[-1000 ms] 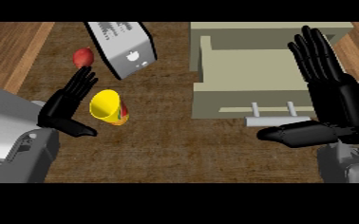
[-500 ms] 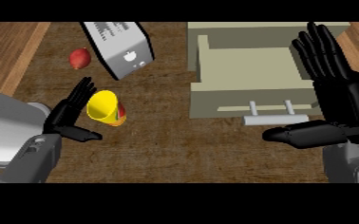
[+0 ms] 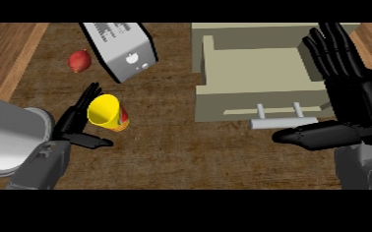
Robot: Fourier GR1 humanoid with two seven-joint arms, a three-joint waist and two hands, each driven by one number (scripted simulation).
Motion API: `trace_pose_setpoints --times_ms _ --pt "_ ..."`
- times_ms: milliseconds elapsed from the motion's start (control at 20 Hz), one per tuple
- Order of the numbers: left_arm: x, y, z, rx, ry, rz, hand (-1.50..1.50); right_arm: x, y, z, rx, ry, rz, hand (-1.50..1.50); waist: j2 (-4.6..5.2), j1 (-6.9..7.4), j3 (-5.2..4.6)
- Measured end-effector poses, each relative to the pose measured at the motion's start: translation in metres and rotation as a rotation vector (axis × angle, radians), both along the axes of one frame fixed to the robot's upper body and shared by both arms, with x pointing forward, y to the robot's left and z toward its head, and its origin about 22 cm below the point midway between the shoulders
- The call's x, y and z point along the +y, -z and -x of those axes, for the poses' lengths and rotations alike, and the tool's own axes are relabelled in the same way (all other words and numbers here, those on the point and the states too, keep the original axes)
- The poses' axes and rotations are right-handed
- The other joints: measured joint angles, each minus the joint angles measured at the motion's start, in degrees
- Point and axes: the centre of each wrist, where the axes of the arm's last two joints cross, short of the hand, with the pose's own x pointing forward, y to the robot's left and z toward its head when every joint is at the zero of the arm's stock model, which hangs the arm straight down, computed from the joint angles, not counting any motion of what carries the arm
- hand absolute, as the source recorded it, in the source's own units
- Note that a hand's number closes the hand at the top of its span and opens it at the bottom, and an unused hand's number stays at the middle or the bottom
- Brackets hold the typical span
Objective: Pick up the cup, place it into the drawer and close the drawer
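A yellow cup point(image 3: 107, 112) with a red-orange pattern stands upright on the dark wooden counter at the left. My left hand point(image 3: 73, 124) is right beside it on its left, fingers straight and thumb spread below the cup, touching or nearly touching it. The beige drawer point(image 3: 218, 81) stands pulled open at the upper right, its inside bare, with a pale handle point(image 3: 280, 122) on its front. My right hand point(image 3: 341, 98) rests open at the right edge, fingers up along the drawer's right side, thumb pointing left under the handle.
A grey box-shaped appliance point(image 3: 122, 49) stands at the back, left of the drawer. A red fruit point(image 3: 80, 61) lies further left. A lighter wooden strip point(image 3: 18, 54) runs along the left edge.
My left hand has moved to the right and closer in on the cup. The view has shifted slightly, and the right hand has stayed where it was.
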Motion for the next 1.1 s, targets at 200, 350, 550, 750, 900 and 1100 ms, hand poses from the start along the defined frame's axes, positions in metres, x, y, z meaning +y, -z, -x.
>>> trace_pose_setpoints --times_ms 200,350,550,750,900,1100 --pt "0.003 0.002 0.003 -0.008 0.002 -0.003 -1.5 -0.005 -0.002 -0.002 -0.001 -0.002 0.001 -1.5 0.13 -0.21 -0.03" --pt "-0.005 0.006 0.004 -0.018 0.012 -0.006 -1.5 -0.001 -0.004 0.0 0.003 -0.01 0.006 -1.5 0.13 -0.38 -0.06" --pt "-0.017 0.007 -0.001 -0.032 0.024 0.005 -1.5 0.001 -0.004 -0.003 0.003 -0.013 0.006 -1.5 0.23 -0.46 -0.06" --pt "-0.019 0.006 -0.004 -0.027 0.039 0.016 -1.5 0.0 -0.006 -0.002 0.001 -0.01 0.014 -1.5 0.26 -0.59 -0.08" --pt "-0.028 0.006 -0.008 -0.017 0.063 0.055 1.5 -0.002 -0.007 -0.004 0.003 -0.007 0.014 -1.5 0.24 -0.58 -0.04" --pt "-0.035 0.007 -0.009 -0.027 0.096 0.098 1.5 -0.005 -0.007 -0.005 0.003 -0.004 0.021 -1.5 0.32 -0.62 -0.07"
